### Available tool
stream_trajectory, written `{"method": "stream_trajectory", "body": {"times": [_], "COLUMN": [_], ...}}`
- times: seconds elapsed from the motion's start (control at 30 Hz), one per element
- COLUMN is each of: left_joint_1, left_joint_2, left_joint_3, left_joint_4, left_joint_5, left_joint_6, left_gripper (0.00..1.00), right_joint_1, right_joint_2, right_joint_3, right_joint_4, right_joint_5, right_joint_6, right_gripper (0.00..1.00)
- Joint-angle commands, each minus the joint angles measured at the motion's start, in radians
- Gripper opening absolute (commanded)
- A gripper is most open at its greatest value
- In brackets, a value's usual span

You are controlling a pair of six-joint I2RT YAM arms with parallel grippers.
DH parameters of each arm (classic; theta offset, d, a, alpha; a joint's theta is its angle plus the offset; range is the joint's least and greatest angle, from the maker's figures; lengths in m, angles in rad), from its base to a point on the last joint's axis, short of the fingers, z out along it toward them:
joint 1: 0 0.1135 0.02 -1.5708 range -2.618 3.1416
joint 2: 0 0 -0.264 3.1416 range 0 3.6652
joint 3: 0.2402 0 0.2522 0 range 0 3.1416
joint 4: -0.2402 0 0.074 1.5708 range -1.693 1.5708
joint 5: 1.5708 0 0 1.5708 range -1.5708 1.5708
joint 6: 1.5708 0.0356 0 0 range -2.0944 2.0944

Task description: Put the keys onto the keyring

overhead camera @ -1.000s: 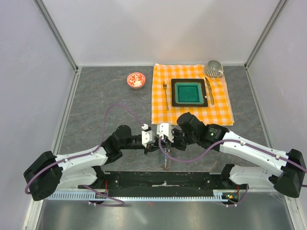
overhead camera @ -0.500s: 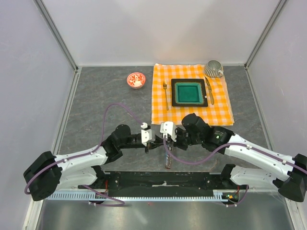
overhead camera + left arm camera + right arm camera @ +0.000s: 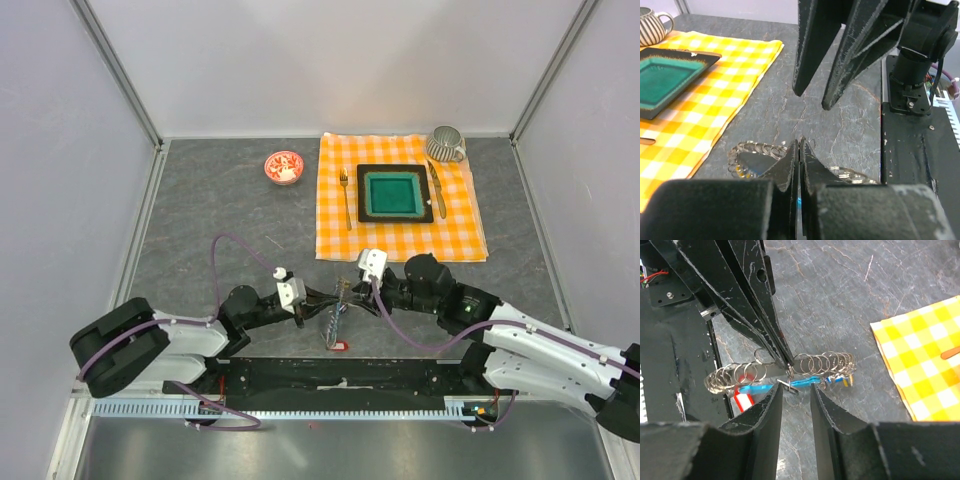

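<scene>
The keyring [image 3: 815,362] is a grey loop strung with several small rings, with a cyan-blue piece [image 3: 805,383] under it. It hangs well above the table between my two grippers, and also shows in the top view [image 3: 334,320]. Keys hang on it: a red-tagged one [image 3: 742,400] and a blue and yellow one [image 3: 840,381]. My left gripper [image 3: 322,298] is shut on the keyring's wire; its fingertips [image 3: 787,361] pinch it mid-loop. My right gripper [image 3: 796,387] is open, its jaws on either side of a small metal piece below the ring. In the left wrist view the left gripper [image 3: 800,145] hides the middle of the keyring [image 3: 757,150].
An orange checked cloth [image 3: 400,235] lies behind the grippers with a teal plate [image 3: 393,193], a fork [image 3: 345,195] and a knife [image 3: 437,188]. A striped mug [image 3: 446,144] and a red-and-white bowl [image 3: 283,166] stand at the back. The black base rail [image 3: 340,375] is close in front.
Both wrists have drawn apart, the left back to the left and the right to the right. The key bunch now hangs further left, with the red tag near the rail.
</scene>
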Motion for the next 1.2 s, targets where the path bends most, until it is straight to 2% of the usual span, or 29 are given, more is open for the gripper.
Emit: {"method": "stream_trajectory", "body": {"times": [0.0, 0.17, 0.43, 0.9, 1.0, 1.17], "left_joint_1": [-0.004, -0.003, -0.005, -0.007, -0.005, -0.005], "left_joint_2": [0.086, 0.109, 0.109, 0.111, 0.105, 0.105], "left_joint_3": [-0.013, 0.005, 0.013, 0.012, 0.01, 0.008], "left_joint_4": [0.446, 0.477, 0.48, 0.48, 0.48, 0.48], "left_joint_5": [-0.064, -0.064, -0.077, -0.07, -0.073, -0.076], "left_joint_6": [-0.091, -0.101, -0.085, -0.084, -0.084, -0.088], "left_gripper": [0.02, 0.02, 0.02, 0.02, 0.02, 0.02], "right_joint_1": [-0.01, -0.01, -0.008, -0.007, -0.007, -0.007], "right_joint_2": [-0.046, -0.046, -0.017, 0.081, 0.095, 0.106], "right_joint_3": [-0.068, -0.108, -0.156, -0.174, -0.178, -0.174], "right_joint_4": [0.145, 0.191, 0.226, 0.303, 0.317, 0.321], "right_joint_5": [0.005, -0.021, 0.056, 0.023, 0.019, 0.008], "right_joint_6": [0.126, 0.138, 0.135, 0.138, 0.137, 0.143], "right_gripper": [0.37, 0.38, 0.39, 0.31, 0.26, 0.02]}}
